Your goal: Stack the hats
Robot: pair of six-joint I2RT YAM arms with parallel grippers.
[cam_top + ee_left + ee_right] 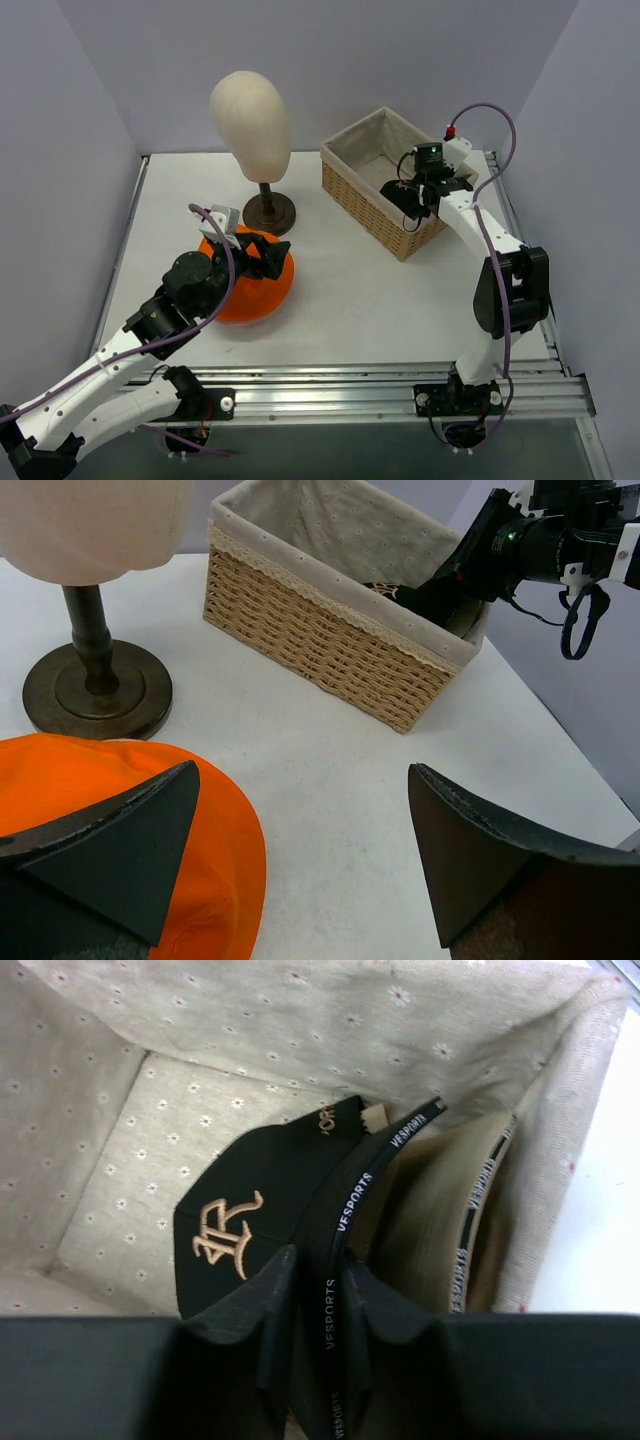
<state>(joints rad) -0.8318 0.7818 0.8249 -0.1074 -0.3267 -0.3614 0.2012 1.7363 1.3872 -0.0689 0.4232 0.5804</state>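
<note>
Down inside the woven wicker basket (368, 208), the right end effector (318, 1265) seems clamped on the rim of the gold-emblemed black fabric cap (230, 1210) directly beneath it.

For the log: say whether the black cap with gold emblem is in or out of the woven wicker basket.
In. The black cap with gold emblem lies on the lining inside the woven wicker basket.

Overhead camera looks down from behind; both wrist cameras face the wicker basket (365, 208), right probably closest.
</note>
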